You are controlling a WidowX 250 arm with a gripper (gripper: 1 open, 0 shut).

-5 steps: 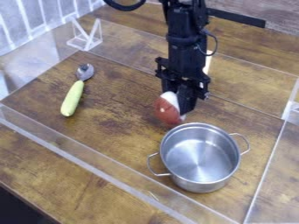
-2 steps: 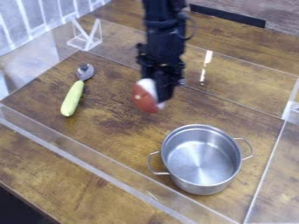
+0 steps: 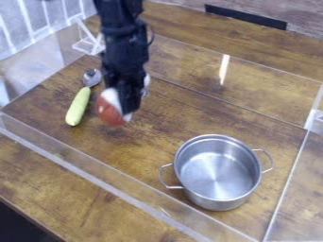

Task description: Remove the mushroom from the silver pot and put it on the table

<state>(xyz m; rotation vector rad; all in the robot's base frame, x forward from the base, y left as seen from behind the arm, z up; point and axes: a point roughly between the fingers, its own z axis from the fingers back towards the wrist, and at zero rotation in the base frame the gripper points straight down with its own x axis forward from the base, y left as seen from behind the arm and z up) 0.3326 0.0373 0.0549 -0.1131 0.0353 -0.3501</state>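
My gripper (image 3: 119,102) points straight down over the left middle of the table (image 3: 190,104) and is shut on the mushroom (image 3: 112,112). The mushroom's red-brown cap hangs low, close above the wood, with a bit of white stem showing between the fingers. It is motion-blurred. The silver pot (image 3: 217,169) stands empty at the lower right, well away from the gripper.
A spoon with a yellow-green handle (image 3: 81,102) lies just left of the gripper, close to the mushroom. Clear acrylic walls (image 3: 76,142) ring the working area, and a small clear stand (image 3: 89,42) sits at the back left.
The gripper carried the mushroom from beside the pot leftward across the table, ending next to the spoon. It stayed shut. The pot shifted slightly.
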